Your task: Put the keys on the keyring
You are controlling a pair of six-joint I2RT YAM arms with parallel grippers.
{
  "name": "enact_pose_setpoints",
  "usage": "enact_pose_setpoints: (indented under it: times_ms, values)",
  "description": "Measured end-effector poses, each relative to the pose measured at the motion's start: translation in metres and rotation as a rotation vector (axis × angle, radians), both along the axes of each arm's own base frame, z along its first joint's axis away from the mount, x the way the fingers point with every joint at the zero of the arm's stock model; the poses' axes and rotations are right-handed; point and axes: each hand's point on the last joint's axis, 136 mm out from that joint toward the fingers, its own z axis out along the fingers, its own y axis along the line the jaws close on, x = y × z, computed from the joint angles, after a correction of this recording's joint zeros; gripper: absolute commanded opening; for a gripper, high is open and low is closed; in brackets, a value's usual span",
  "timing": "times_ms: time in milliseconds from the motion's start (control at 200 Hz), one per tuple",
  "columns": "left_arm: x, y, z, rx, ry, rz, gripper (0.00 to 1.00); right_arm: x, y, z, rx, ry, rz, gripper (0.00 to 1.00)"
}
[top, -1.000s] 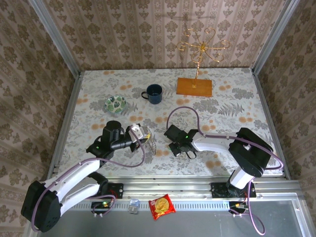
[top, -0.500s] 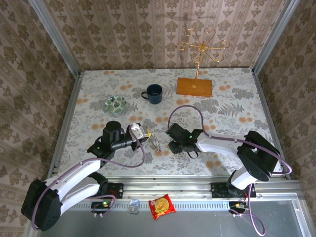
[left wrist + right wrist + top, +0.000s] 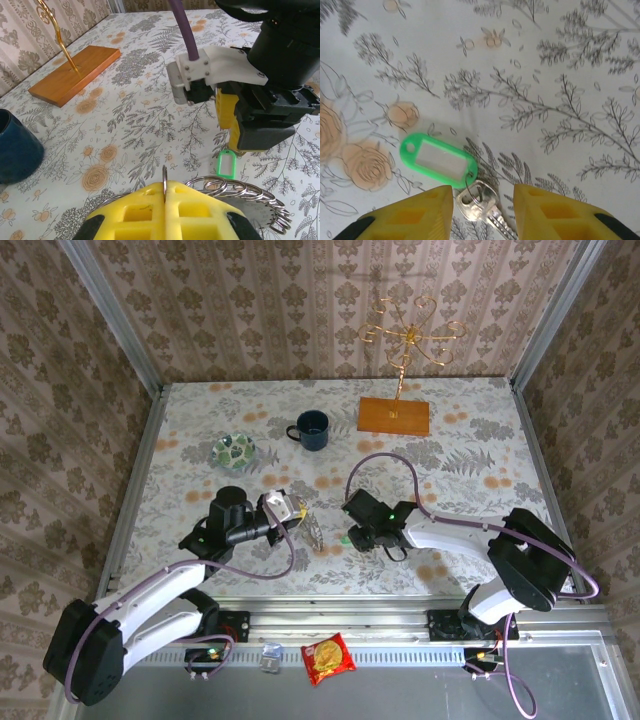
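Two arms angle inward over the near half of the floral tabletop (image 3: 555,65), elbows out, wrists facing each other. The left gripper (image 3: 165,194) has its yellow fingers pressed together on a thin loop of the keyring (image 3: 235,189), whose coils fan out just beside them. The right gripper (image 3: 483,197) points downward with jaws apart, straddling the green-tagged key (image 3: 440,160), which lies flat on the tabletop, close to the keyring.

Upper centre blocked: mug (image 3: 311,430), stand base (image 3: 394,416). Right side of table (image 3: 490,470) open, dish at upper left. Lower centre tight, left arm (image 3: 160,595) and right arm (image 3: 450,530) nearly meeting.
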Motion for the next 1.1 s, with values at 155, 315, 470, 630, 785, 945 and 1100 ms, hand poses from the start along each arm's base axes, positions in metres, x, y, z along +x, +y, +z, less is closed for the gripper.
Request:
enact_pose_setpoints:
  times_ms: [155, 315, 470, 630, 785, 945, 1100]
  values:
    - [0.001, -0.001, 0.002, -0.005, -0.008, 0.001, 0.0, -0.008, -0.003, -0.007, -0.012, 0.03, 0.018, 0.35]
    - [0.002, -0.001, 0.001, -0.005, -0.006, 0.001, 0.0, -0.009, -0.004, -0.011, -0.021, 0.043, 0.028, 0.3]
    - [0.002, -0.002, 0.001, -0.005, -0.007, 0.001, 0.0, -0.011, -0.006, -0.021, -0.045, 0.063, 0.028, 0.26]
    - [0.003, -0.002, 0.002, -0.009, -0.012, 0.001, 0.0, -0.008, -0.003, -0.021, -0.035, 0.054, 0.028, 0.26]
    - [0.003, -0.003, 0.0, -0.005, -0.007, 0.0, 0.0, -0.008, -0.002, -0.021, -0.035, 0.053, 0.029, 0.25]
    - [0.003, -0.003, -0.001, -0.005, -0.006, 0.0, 0.0, -0.006, 0.0, -0.02, -0.031, 0.05, 0.032, 0.27]
    - [0.003, -0.003, 0.0, -0.005, -0.006, 0.0, 0.0, -0.003, 0.002, -0.018, -0.025, 0.043, 0.033, 0.27]
